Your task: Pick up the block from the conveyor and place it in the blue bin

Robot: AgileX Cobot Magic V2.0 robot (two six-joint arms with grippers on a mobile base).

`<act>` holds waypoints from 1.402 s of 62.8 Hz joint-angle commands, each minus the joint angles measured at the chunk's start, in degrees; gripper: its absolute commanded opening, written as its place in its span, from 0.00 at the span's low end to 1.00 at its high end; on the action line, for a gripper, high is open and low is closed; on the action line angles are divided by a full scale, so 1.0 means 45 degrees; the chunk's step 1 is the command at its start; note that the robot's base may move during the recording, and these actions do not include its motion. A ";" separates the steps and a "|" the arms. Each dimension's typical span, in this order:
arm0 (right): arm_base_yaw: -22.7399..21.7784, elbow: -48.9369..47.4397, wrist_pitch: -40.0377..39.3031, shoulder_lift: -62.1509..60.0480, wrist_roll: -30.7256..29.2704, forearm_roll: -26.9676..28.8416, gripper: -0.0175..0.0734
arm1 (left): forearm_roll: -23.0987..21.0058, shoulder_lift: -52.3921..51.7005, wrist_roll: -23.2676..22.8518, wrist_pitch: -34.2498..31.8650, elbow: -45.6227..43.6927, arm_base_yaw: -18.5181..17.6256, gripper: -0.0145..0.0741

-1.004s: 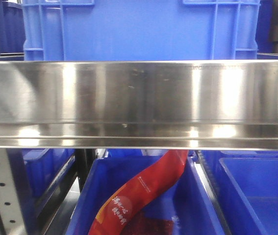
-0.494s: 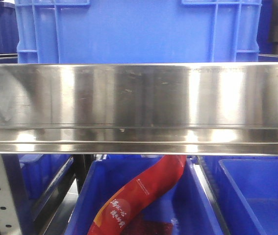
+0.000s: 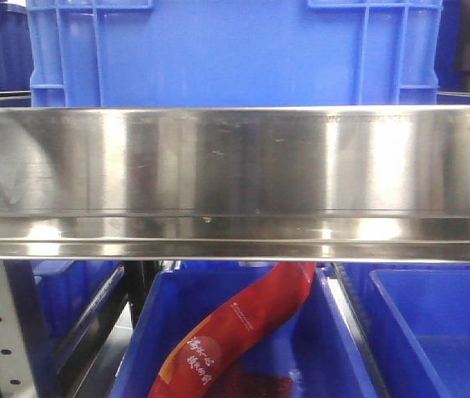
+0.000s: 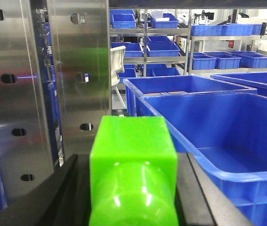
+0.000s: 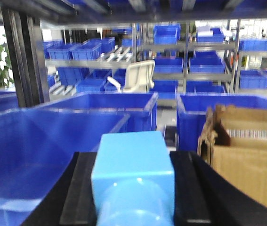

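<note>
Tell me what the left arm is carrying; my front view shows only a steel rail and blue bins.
Observer: The left pincer is holding nothing that I can see.
Operator: And the right arm?
Observer: The right pincer is holding nothing that I can see either.
</note>
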 commanded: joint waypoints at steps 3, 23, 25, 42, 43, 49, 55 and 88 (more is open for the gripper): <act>-0.0008 0.0029 -0.0450 -0.0018 -0.0040 -0.0068 0.01 | 0.0003 -0.0032 -0.0025 -0.0432 -0.0030 -0.0086 0.04; 0.0399 -0.0607 -0.0535 0.0347 -0.0040 0.0152 0.01 | 0.0034 0.0676 -0.0025 -0.0252 -0.1412 -0.0221 0.04; 0.0614 -0.0805 -0.0612 0.0487 -0.0040 0.0152 0.01 | 0.0093 0.0915 -0.0025 -0.0169 -0.1754 -0.0343 0.04; 0.2688 -0.2240 -0.0640 0.2500 -0.0040 0.0152 0.01 | 0.0776 0.3299 -0.0025 0.0017 -0.3789 -0.2741 0.04; 0.2797 -0.2307 -0.0640 0.2707 -0.0040 0.0152 0.01 | 0.0859 0.3418 -0.0025 -0.0010 -0.3855 -0.2867 0.04; 0.3421 -0.2728 -0.0699 0.3491 -0.0040 0.0152 0.01 | 0.1128 0.4162 -0.0025 -0.0183 -0.4217 -0.3641 0.04; 0.3845 -0.3160 -0.1022 0.4418 -0.0040 0.0152 0.01 | 0.1128 0.5006 -0.0025 -0.0400 -0.4608 -0.4255 0.04; 0.3959 -0.7629 0.2378 0.9248 -0.0040 0.0152 0.01 | 0.0074 0.9825 -0.0025 0.2529 -0.9248 -0.4590 0.04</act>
